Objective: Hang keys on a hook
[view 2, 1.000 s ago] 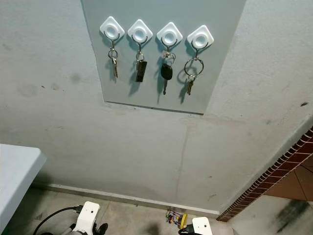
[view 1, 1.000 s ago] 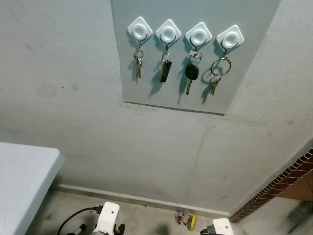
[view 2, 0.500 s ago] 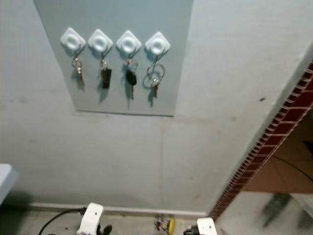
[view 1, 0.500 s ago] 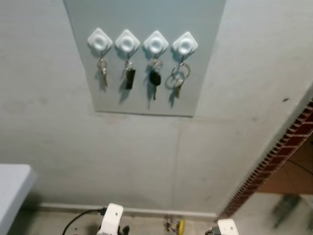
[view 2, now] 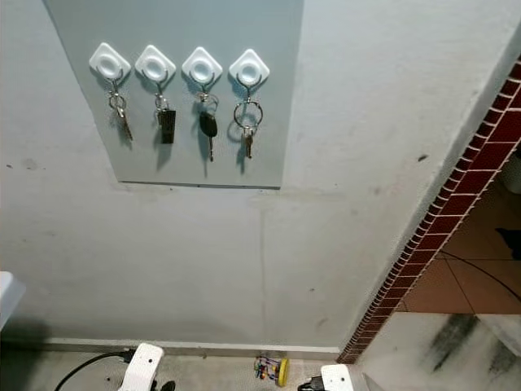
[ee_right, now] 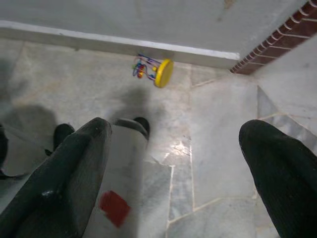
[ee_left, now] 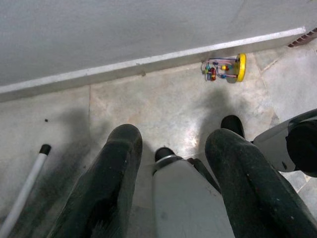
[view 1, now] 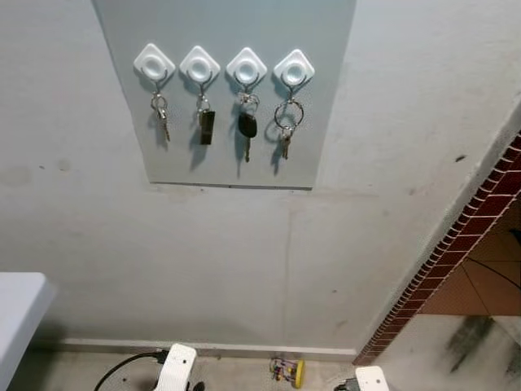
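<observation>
A grey panel (view 1: pixel 224 90) on the wall carries a row of white diamond hooks (view 1: pixel 200 63), and every hook holds something. From left to right hang a small key bunch (view 1: pixel 160 116), a black fob (view 1: pixel 207 127), a black-headed car key (view 1: pixel 247 127) and a large ring with keys (view 1: pixel 287 120). Both arms hang low by the floor, far below the panel. In its wrist view my left gripper (ee_left: pixel 173 141) is open with nothing between its fingers (ee_left: pixel 116 168). My right gripper (ee_right: pixel 178 131) is open wide and holds nothing.
A small bead toy with a yellow disc (view 1: pixel 286 371) lies on the floor by the baseboard. A white table corner (view 1: pixel 16 309) juts in at the left. A brick-edged wall end (view 1: pixel 456 244) runs down the right, with tiled floor beyond. A white stick (ee_left: pixel 25 188) lies on the floor.
The whole picture has slid left and the panel looks smaller, so the camera has turned right and backed off. The keys hang as before. Both arms stay low.
</observation>
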Motion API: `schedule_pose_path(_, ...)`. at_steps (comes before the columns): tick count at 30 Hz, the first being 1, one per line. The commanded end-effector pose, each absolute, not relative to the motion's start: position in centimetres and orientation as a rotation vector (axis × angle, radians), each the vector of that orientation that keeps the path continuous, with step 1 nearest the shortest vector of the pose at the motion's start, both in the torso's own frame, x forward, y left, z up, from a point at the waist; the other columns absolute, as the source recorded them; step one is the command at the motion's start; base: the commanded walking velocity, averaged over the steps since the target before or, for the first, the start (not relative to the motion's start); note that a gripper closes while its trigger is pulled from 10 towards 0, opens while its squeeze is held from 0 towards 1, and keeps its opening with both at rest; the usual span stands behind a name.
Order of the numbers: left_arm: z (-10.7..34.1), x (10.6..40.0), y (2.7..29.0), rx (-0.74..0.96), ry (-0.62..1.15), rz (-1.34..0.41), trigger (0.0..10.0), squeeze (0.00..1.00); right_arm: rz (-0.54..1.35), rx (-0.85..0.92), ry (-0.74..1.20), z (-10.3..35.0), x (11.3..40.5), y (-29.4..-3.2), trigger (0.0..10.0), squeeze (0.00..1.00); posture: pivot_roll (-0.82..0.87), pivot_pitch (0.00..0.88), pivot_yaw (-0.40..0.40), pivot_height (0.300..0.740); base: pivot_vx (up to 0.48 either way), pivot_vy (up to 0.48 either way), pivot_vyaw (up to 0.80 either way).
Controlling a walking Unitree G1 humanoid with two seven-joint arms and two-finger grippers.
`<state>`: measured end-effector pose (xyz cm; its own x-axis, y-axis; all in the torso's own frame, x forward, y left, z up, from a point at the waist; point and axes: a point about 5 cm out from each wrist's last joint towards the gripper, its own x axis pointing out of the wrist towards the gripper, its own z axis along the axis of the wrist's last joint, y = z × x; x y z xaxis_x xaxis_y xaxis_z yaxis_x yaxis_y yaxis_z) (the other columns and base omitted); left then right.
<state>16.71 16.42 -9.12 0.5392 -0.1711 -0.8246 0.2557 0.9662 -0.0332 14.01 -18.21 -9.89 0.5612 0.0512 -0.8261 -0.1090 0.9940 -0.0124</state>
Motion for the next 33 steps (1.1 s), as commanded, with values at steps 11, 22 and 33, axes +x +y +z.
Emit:
schedule_pose_path(11, -9.02, 16.93, 16.29, 0.096, 0.965, -0.270, 10.0, 0.00, 0.092, -0.063, 0.979, -9.98, 13.70, -18.40, 10.0, 0.00, -0.16, 0.000, 0.006, 0.691, 0.000, -0.468, 0.00)
schedule_pose_path(22, -8.92, 17.17, 16.36, 0.089, 0.957, -0.253, 10.0, 0.00, 0.093, -0.059, 0.977, -9.97, 13.73, -18.33, 10.0, 0.00, -0.16, 0.000, 0.007, 0.691, 0.000, -0.255, 0.00)
schedule_pose_path(33, -8.92, 17.22, 16.36, 0.085, 0.957, -0.241, 10.0, 0.00, 0.088, -0.028, 0.972, -9.94, 13.79, -18.24, 10.0, 0.00, -0.16, 0.000, 0.007, 0.691, 0.000, 0.000, 0.00)
